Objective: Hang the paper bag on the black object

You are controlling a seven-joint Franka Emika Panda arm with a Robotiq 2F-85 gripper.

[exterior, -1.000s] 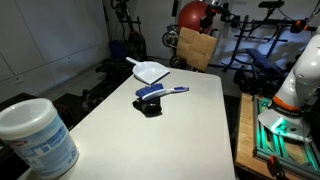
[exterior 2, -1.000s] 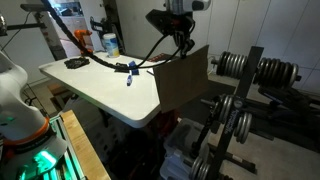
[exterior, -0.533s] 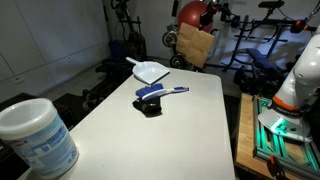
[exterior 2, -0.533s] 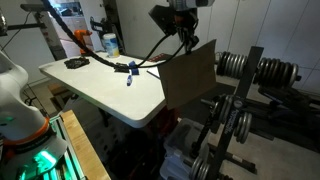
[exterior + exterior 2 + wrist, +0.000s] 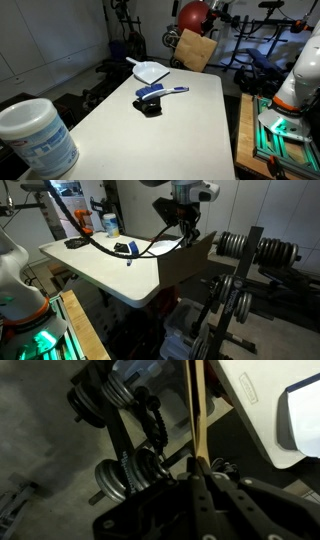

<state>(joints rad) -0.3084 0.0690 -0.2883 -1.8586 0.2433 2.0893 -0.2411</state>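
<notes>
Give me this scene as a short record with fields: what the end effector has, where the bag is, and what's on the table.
end effector: shut on the top edge of the paper bag
paper bag: in the air past the edge of the white table, beside the black weight rack
hung: not yet, as far as the views show
on the table: white dustpan, blue brush, white canister
</notes>
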